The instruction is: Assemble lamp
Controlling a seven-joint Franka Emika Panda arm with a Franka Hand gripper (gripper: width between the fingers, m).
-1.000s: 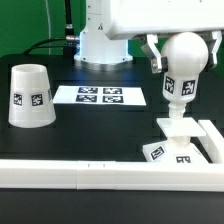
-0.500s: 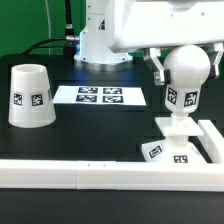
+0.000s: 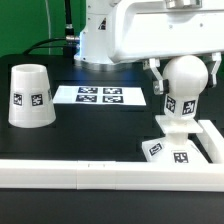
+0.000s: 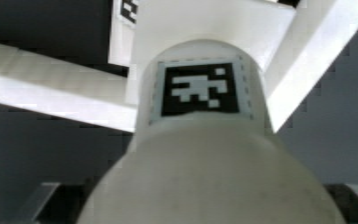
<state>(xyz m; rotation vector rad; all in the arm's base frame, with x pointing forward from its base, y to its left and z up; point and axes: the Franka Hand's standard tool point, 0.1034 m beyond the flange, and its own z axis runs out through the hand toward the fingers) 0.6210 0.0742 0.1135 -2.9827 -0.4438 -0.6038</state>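
Arm's fingers [image 3: 158, 80] hold round head of bulb [image 3: 184, 84], one on each side. Bulb upright, stem down on flat base [image 3: 178, 151], beside white rail [image 3: 80, 172]. Shade [image 3: 30, 97] well apart on black worktop [image 3: 70, 138], at exterior view's left, wide end down.

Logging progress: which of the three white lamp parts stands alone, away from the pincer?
The shade, the tapered cup at the exterior view's left, wide end down. The bulb is held in the pincer, over the base.
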